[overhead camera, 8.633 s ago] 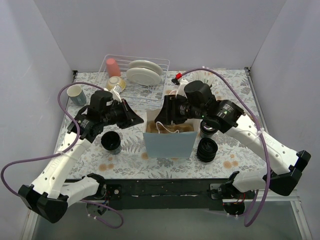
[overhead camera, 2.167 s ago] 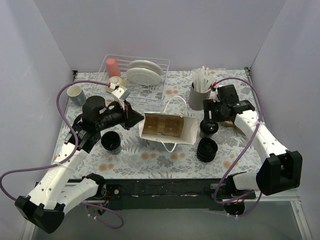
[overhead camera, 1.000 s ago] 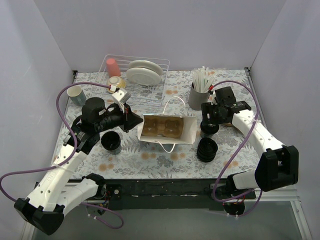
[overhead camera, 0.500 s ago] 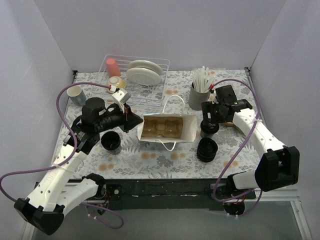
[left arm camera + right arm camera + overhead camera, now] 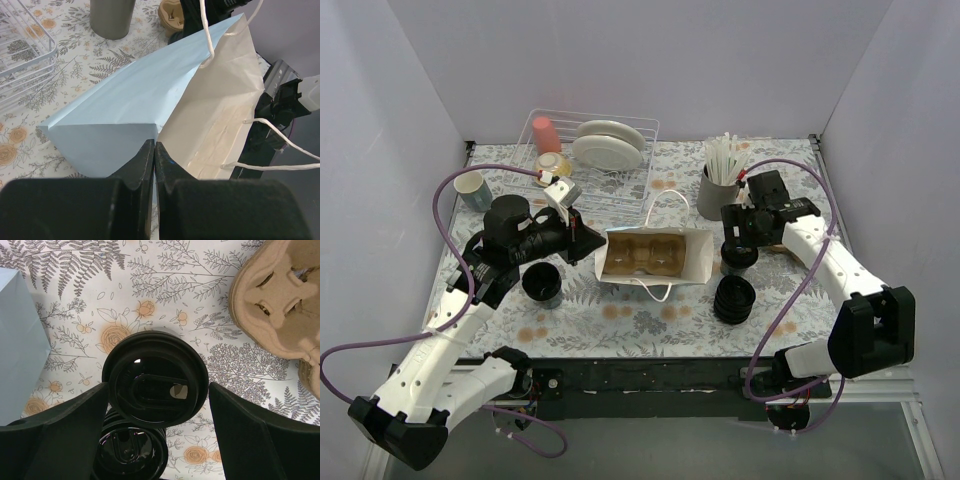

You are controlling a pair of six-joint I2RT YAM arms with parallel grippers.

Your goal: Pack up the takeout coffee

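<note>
The takeout coffee (image 5: pixel 738 254), a small black cup with a black lid, stands on the table right of the bag; the right wrist view shows its lid (image 5: pixel 155 385) from above. My right gripper (image 5: pixel 159 432) is open, its fingers either side of the cup, not touching it. A light-blue paper bag (image 5: pixel 650 254) stands open at a tilt with a brown cup carrier (image 5: pixel 640 253) inside. My left gripper (image 5: pixel 154 150) is shut on the bag's (image 5: pixel 135 110) rim at its left end.
A ribbed stack of black lids (image 5: pixel 734 298) sits just in front of the coffee (image 5: pixel 131 452). A lidless black cup (image 5: pixel 542 283) stands near the left arm. A grey holder of white sticks (image 5: pixel 717 188), a brown carrier (image 5: pixel 280 300), a dish rack (image 5: pixel 590 165) and a mug (image 5: pixel 472 188) lie behind.
Over the last second almost nothing moved. Earlier the bag was tilted from upright and my right arm swung from the bag over to the lidded cup.
</note>
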